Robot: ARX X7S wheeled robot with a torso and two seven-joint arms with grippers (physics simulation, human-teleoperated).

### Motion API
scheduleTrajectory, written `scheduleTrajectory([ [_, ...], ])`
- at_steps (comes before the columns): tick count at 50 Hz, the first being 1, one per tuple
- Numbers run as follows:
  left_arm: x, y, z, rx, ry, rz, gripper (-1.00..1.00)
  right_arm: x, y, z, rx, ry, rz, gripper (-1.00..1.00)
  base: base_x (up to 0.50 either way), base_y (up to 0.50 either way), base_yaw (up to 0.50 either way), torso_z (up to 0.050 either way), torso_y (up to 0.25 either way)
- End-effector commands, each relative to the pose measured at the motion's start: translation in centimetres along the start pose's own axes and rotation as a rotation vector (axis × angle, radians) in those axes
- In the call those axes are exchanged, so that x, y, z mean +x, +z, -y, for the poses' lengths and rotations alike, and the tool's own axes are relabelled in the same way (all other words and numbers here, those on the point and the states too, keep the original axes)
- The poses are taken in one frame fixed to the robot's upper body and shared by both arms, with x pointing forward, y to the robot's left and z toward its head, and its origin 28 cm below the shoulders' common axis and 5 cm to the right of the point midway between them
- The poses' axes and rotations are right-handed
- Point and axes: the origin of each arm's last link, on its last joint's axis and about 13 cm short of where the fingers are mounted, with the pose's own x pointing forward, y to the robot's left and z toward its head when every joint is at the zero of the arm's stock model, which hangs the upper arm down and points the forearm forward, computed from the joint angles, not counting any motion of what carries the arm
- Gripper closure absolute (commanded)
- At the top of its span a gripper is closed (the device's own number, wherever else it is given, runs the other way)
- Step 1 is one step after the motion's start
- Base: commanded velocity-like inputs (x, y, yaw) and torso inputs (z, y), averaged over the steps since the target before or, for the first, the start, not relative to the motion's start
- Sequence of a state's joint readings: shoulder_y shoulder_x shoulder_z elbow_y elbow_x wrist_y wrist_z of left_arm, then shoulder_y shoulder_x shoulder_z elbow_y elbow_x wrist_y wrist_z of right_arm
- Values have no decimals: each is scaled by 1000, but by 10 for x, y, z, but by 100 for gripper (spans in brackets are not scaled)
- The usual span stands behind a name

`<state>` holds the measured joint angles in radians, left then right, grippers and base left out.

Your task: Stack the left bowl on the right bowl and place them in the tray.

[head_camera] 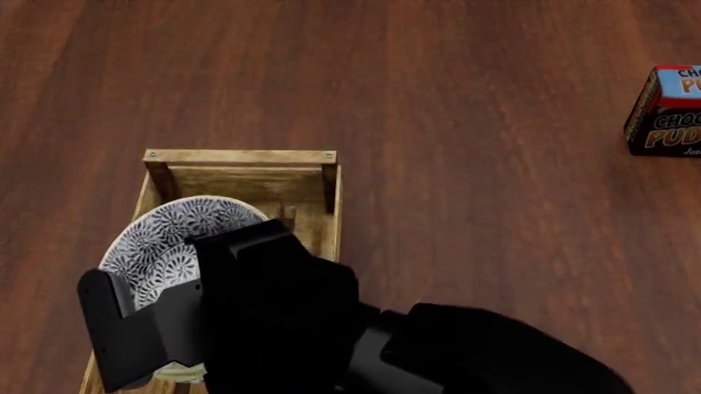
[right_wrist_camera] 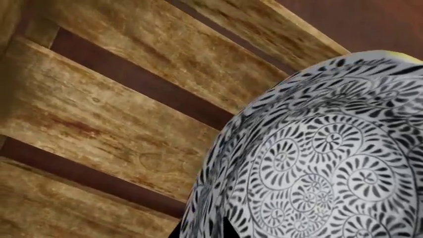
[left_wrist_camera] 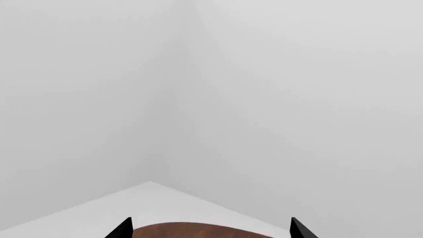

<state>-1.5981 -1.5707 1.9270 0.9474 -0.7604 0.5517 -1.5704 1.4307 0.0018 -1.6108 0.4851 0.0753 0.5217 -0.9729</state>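
We see the patterned bowl (head_camera: pixel 176 234) tilted inside the tray (head_camera: pixel 241 158), under our right gripper (head_camera: pixel 164 328) — whether its jaws clamp the rim we cannot tell. It looks stiff, slick, breakable; the rim suits gripping. Left jaws stand apart. Tray walls crowd it; the tabletop (head_camera: pixel 493 123) lies open toward the far-right pudding box (head_camera: pixel 666 111).

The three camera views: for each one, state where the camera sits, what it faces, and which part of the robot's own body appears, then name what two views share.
Head view: high on the robot, looking down on the wooden table, the tray, the patterned bowl and a pudding box; a black arm fills the foreground.
Left wrist view: near the left gripper, aimed at blank grey walls and a white corner; only two dark fingertips show.
Right wrist view: close above the tray's slats and the bowl; hardly any gripper shows.
Shared: head and right wrist views both show bowl and tray.
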Motion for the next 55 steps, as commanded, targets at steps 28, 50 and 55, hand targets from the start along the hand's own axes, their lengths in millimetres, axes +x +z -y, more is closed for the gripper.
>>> scheduleTrajectory([
  [28,1,1,0,-1,4,5,-100,6,10,-8,-45,-41,12,-100,0,0,0,0,0],
  [50,2,0,0,-9,6,9,-100,-6,27,-12,-90,-36,56,-100,0,0,0,0,0],
  [55,2,0,0,-8,6,9,-100,-7,28,-13,-90,-33,62,-100,0,0,0,0,0],
])
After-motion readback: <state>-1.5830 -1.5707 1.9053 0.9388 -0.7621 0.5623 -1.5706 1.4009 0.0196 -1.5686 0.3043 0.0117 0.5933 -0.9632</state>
